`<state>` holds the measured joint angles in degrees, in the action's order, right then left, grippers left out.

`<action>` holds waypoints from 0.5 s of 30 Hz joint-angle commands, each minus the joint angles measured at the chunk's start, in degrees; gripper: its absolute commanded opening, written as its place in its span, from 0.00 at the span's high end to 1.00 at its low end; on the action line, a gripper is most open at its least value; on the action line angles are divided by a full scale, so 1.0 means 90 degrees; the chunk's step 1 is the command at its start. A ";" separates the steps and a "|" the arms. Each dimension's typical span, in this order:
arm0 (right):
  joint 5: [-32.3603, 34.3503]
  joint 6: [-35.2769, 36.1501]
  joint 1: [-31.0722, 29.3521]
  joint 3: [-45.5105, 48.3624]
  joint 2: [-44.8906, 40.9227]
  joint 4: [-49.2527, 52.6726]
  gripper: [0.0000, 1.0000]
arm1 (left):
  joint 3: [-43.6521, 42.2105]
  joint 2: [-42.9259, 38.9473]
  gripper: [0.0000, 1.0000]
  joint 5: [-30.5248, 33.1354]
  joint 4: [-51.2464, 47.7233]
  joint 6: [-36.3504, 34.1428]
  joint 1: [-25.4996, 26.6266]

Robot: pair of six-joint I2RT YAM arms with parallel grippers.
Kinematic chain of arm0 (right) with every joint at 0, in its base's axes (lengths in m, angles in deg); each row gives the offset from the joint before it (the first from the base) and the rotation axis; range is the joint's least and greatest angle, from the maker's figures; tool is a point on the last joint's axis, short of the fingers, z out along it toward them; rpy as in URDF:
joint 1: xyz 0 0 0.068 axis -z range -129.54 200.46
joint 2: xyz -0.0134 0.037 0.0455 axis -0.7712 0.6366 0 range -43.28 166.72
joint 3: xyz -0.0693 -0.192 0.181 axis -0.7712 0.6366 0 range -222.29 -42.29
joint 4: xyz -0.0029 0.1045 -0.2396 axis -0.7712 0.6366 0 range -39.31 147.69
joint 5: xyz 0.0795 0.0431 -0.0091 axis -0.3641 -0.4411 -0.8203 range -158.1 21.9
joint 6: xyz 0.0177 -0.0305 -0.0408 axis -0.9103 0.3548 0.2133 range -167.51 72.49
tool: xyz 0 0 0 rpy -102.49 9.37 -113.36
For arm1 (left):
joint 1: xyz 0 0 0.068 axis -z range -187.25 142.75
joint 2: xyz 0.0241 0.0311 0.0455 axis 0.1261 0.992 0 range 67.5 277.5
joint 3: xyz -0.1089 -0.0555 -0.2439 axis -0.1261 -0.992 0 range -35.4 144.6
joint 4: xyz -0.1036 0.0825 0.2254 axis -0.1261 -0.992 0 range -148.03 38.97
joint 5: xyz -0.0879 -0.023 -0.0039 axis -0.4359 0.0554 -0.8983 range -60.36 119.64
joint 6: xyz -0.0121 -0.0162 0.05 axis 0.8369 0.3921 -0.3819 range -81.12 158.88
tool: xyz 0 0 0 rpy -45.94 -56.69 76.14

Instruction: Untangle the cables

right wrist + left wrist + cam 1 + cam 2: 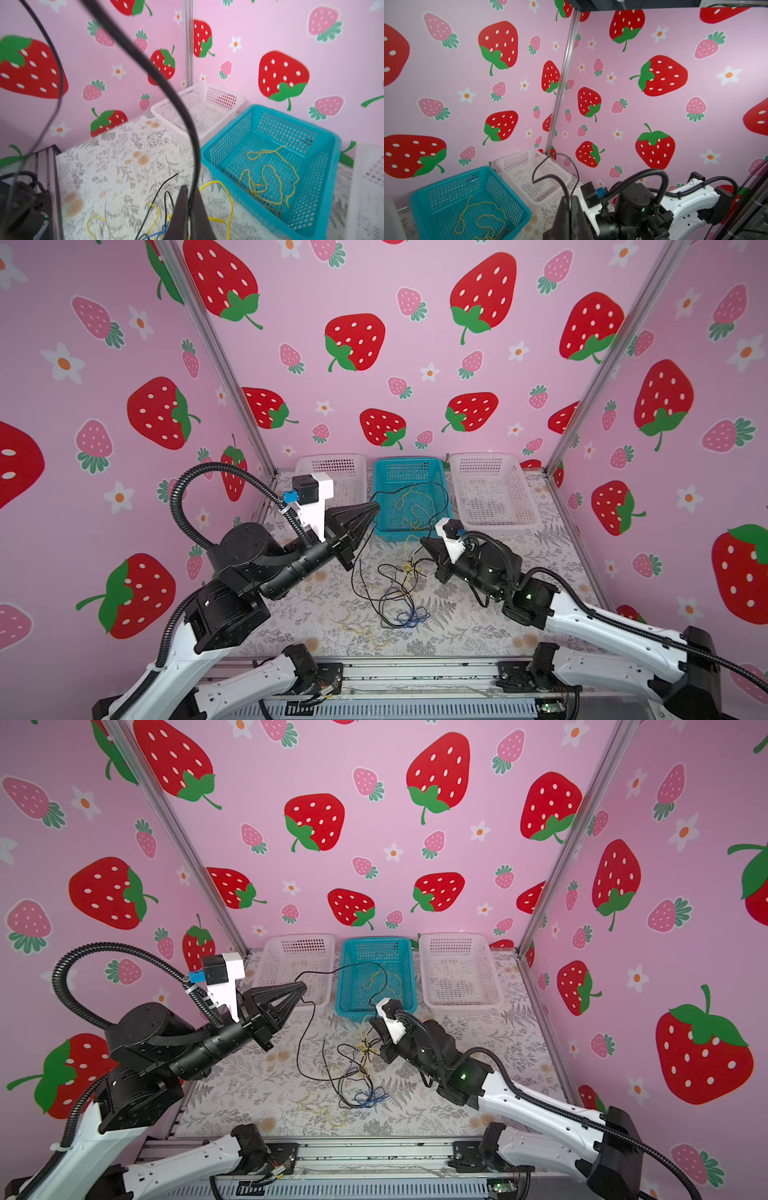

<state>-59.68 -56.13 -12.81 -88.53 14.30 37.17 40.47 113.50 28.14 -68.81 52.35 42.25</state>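
Pincer status, left: the left pincer (375, 507) is raised above the surface (307, 614), just off the near left corner of the teal basket (409, 461). Its jaws are drawn to a narrow point, gripping a black cable (352, 578). From that grip one length arcs over the teal basket toward the right pincer (424, 541). Another length hangs down to the surface and runs into the tangle (399, 593).

Pincer status, right: it is held well above the surface, just in front of the basket's near wall, jaws pinched together. The right wrist view shows the black cable clamped between its fingers (181, 209) and rising out of them.

Cables: the tangle of black, yellow and blue strands lies on the surface between the two arms, with the blue cable (413, 616) at its near edge. One yellow cable (411, 506) lies loose inside the teal basket. A second yellow cable (365, 632) lies alone toward the front edge, apart from the tangle. White baskets (336, 468) flank the teal one.
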 commanded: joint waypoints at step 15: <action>0.0129 0.0166 -0.0047 -0.0400 -0.0238 -0.0236 1.00 | -0.1508 -0.0650 1.00 0.0108 0.0408 0.0472 -0.0031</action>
<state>-59.50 -54.32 -13.24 -95.35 13.97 39.05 27.58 107.88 29.19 -67.59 55.63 42.25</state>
